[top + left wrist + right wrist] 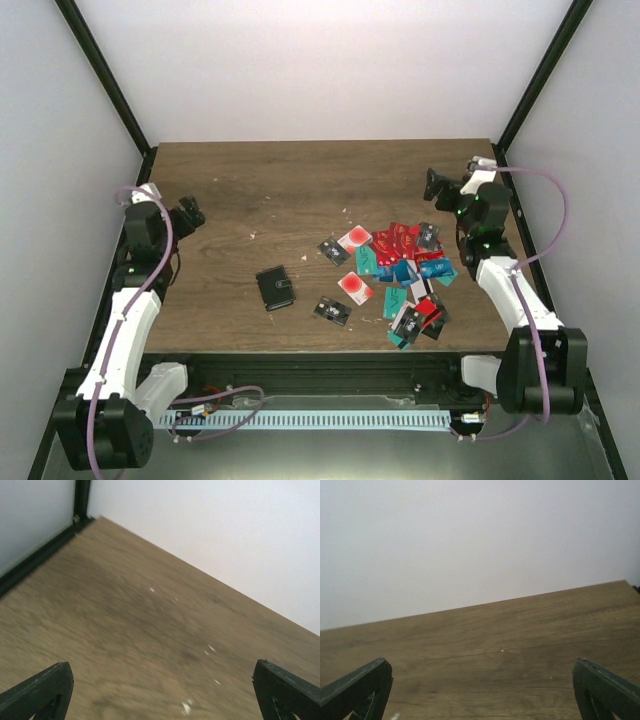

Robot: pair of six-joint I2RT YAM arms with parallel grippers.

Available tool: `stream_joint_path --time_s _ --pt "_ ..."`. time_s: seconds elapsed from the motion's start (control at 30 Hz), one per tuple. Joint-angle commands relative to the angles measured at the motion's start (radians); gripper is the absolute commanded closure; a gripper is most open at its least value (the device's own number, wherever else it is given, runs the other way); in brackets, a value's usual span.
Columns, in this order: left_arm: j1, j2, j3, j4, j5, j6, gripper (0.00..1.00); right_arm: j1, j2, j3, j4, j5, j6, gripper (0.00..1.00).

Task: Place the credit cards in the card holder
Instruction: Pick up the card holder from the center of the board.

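A dark wood-grain counter [300, 190] stands inside a plain white enclosure with a back wall [320, 70] and side walls [50, 150], softly and evenly lit. Black posts [104, 75] rise from the far corners. Small white specks [186, 708] dot the wood.

Lit brightly and evenly from overhead. Washes out to near pure white on the back wall [320, 70]. Casts only faint, soft shadows beside the arms on the wooden table [300, 190]. Reads crisp in the overhead view, down to the colours of the credit cards [400, 265]. Smears the wood grain with blur in the left wrist view. Looks soft and hazy in the right wrist view.
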Motion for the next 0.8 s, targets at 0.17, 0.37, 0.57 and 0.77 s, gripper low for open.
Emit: stream_joint_path --time_s 0.17,0.37,0.57,0.77 --pt "0.005 0.017 0.043 -0.367 0.462 -0.151 0.06 -0.008 -0.037 0.193 -0.517 -0.397 0.196 0.00" --pt "-0.028 -0.056 -0.079 -0.468 0.543 -0.157 0.18 0.149 -0.029 0.184 -0.612 -0.495 0.261 0.03" --pt "-0.122 -0.079 -0.233 -0.405 0.604 -0.246 0.38 0.397 0.044 0.137 -0.544 -0.485 0.330 0.07" --pt "-0.281 0.016 -0.310 -0.198 0.586 -0.390 0.46 0.508 0.173 0.139 -0.498 -0.496 0.289 0.14"
